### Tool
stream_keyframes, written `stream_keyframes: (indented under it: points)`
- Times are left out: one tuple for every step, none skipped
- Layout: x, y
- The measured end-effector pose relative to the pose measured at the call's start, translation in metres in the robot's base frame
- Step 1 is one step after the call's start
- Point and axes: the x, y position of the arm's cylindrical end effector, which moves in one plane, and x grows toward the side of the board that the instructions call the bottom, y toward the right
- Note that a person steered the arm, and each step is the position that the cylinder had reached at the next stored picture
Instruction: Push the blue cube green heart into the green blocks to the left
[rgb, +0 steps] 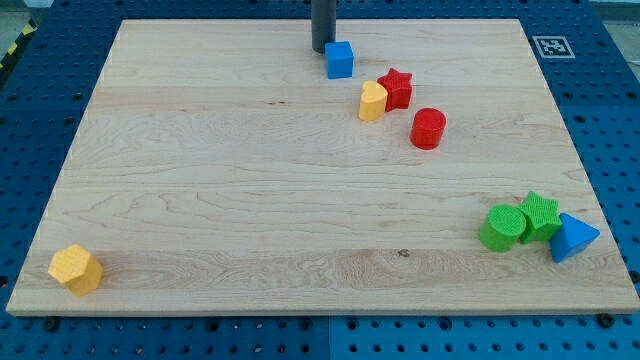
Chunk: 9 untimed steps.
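Observation:
The blue cube (340, 59) sits near the view's top centre of the wooden board. My tip (322, 49) stands just left of it, touching or nearly touching its upper left side. A green cylinder (501, 228) and a green star (540, 214) sit together at the view's lower right, far from the cube. A blue triangular block (573, 238) rests against the green star's right side. No green heart shows in the view.
A yellow heart-like block (373, 101) touches a red star (396, 89) just below and right of the cube. A red cylinder (428, 128) stands below them. A yellow hexagon (76, 268) lies at the lower left corner. The board's edge (320, 316) meets blue pegboard.

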Motion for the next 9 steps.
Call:
stream_keyframes:
  points:
    - [0.013,0.002]
    - [0.023,0.009]
    - [0.035,0.025]
    - [0.047,0.039]
    - [0.06,0.049]
    - [0.075,0.053]
    - [0.101,0.056]
    - [0.133,0.062]
    - [0.169,0.065]
